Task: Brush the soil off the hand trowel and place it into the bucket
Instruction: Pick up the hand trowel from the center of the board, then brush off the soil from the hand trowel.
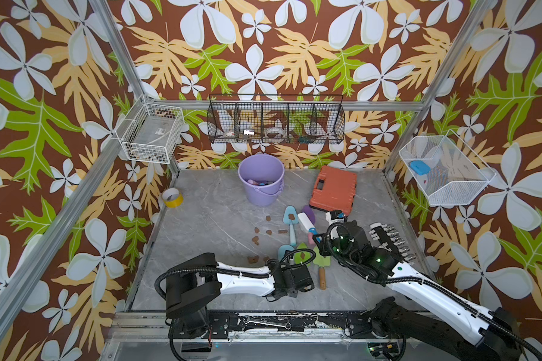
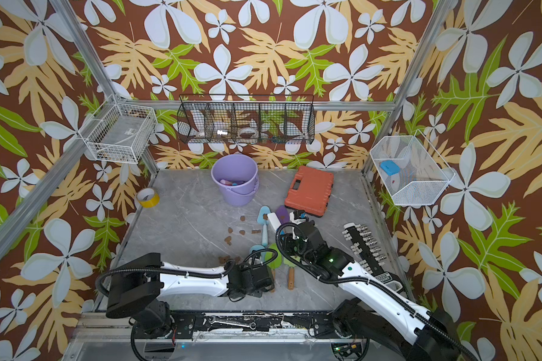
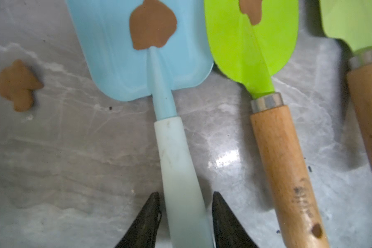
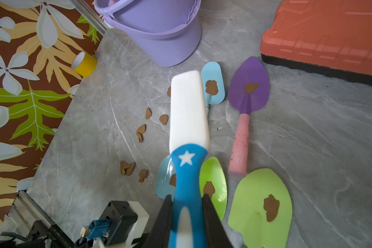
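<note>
Trowel [image 3: 138,64], blue, soil [image 3: 153,23] on blade; handle betw. left end effector [image 3: 186,194].

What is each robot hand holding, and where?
Right gripper holds the brush by its blue handle. Left gripper straddles the handle of the blue trowel, not yet gripping.

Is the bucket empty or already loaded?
Not empty. The bucket stands upright, and both top views show pink and blue items on its bottom; what they are, cannot tell.

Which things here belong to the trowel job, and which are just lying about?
Job: light blue trowel, soil on its blade, brush in right gripper, left gripper astride trowel handle, purple bucket.
Lying about: orange tool case, yellow tape roll, socket rail.
</note>
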Controlling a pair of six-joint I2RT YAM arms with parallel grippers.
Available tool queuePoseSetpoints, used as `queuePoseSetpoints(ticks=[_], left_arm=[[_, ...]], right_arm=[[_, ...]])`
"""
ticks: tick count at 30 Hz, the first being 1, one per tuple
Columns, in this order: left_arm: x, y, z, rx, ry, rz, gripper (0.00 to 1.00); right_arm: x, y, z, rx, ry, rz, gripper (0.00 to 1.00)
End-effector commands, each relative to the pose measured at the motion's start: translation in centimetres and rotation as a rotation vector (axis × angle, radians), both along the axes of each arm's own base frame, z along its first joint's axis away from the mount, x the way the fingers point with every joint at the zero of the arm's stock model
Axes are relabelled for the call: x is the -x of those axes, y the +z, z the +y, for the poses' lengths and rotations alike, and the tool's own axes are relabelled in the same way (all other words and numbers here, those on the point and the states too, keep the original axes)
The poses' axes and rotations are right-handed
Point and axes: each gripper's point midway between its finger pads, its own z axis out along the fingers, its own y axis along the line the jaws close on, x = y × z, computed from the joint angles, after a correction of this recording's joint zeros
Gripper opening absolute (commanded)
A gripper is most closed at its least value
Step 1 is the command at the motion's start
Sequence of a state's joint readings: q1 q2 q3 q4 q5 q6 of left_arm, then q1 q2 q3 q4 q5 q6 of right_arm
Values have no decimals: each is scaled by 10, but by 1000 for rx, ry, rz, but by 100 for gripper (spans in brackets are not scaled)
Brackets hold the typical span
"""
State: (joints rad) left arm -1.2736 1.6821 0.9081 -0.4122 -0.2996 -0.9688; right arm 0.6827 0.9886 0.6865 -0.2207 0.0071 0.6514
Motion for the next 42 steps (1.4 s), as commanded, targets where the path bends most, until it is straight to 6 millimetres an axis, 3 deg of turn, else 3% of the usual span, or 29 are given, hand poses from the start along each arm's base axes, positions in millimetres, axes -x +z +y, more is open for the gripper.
queuePoseSetpoints(ticks=[1,8,11,14,15,24,27,29,31,34,38,42], left_arm=[[-2,-1,3,-24,0,-12,35],[-6,6,18,-81,7,-43,21],[-12,12,33,-137,17,-59,16],[-18,17,50,-174,30,-52,0],[-19,21,56,-183,31,-52,0],[-35,90,112,-399,9,-195,0],[-28,101,115,-367,-55,-149,0],[-20,107,114,-312,-92,-117,0],[-11,112,112,-251,-138,-73,0],[-1,116,114,-159,-167,-8,0],[-2,117,126,-132,-144,6,0],[-7,116,143,-160,-93,-17,0]], right_arm=[[-4,5,2,-15,-9,-18,0],[-6,6,3,-10,-7,-21,0],[-7,8,6,-14,0,-26,0],[-9,10,8,-13,7,-27,0],[-9,10,9,-12,11,-26,0],[-17,9,-4,92,-53,-6,0],[-8,19,28,2,103,-7,0],[10,31,60,-152,278,-18,0],[23,41,79,-248,371,-32,0],[34,42,95,-145,440,-52,0],[50,45,123,-104,533,-66,0],[61,32,144,-44,601,-25,0]])
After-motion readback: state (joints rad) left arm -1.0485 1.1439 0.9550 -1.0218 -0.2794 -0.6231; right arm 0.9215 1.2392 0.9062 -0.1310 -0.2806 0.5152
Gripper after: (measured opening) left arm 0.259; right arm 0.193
